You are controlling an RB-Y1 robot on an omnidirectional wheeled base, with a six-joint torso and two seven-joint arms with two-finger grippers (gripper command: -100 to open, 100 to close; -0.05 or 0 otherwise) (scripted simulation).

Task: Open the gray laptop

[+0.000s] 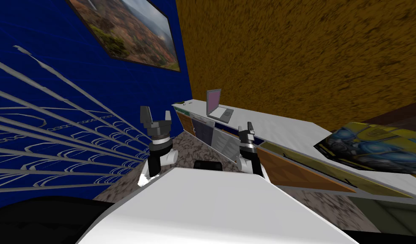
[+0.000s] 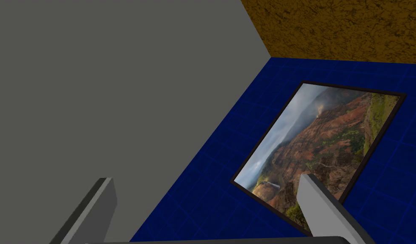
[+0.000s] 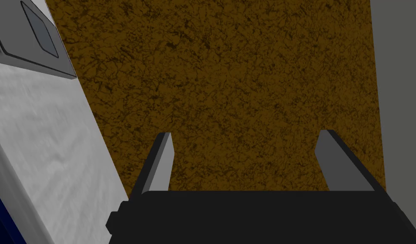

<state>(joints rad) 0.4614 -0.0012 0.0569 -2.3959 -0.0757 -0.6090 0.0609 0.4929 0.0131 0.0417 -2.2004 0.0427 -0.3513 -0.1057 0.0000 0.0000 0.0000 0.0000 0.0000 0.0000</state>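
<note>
A long white counter (image 1: 283, 129) runs along the brown wall. A yellow and blue print (image 1: 372, 148) lies flat on its right end. Towards the far end, near the blue wall, sits the grey laptop (image 1: 218, 108), lid upright and lilac screen showing. In the right wrist view its base (image 3: 29, 40) lies on the counter (image 3: 42, 161), off to one side. The right gripper (image 3: 246, 133) is spread wide and holds nothing, short of the laptop. The left gripper (image 1: 155, 111) is raised beside the blue wall, its fingers just as far apart and empty.

The right gripper (image 3: 246, 134) is holding its two fingers wide apart, pointing at a mottled brown wall (image 3: 228, 76). Beside it a white counter (image 3: 46, 161) is running along that wall, and the grey laptop (image 3: 23, 40), touchpad showing, is lying at the counter's wall-side edge.
</note>
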